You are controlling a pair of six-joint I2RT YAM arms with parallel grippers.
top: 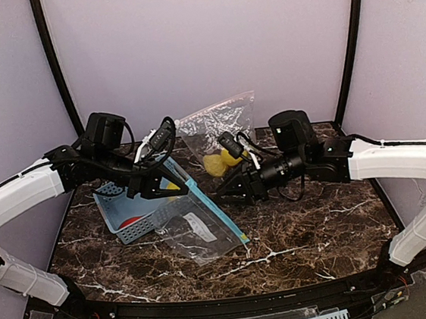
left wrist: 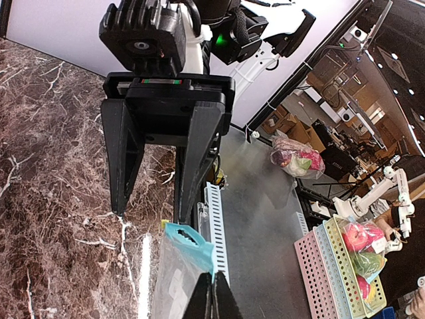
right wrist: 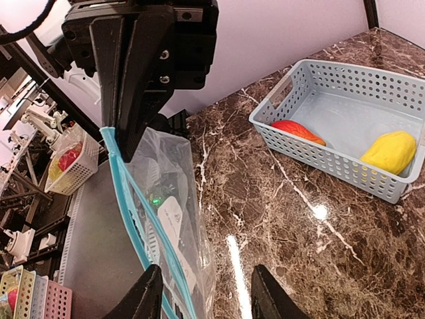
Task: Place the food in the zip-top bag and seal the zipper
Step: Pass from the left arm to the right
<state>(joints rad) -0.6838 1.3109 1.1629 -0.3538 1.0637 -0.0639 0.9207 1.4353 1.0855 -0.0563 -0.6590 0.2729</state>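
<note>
Bag pinched by left hand; right hand half-open

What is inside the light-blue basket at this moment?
The basket holds a red piece and a yellow fruit. Its near wall hides the floor strip behind it, and its right corner is out of frame.

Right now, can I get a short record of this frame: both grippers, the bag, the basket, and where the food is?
left gripper: shut on the blue zipper edge of the zip-top bag, holding it up
right gripper: open, at the bag's zipper edge
zip-top bag: no food seen inside
basket: holds a red piece and a yellow piece
second clear bag: behind, with yellow fruits in it
</note>
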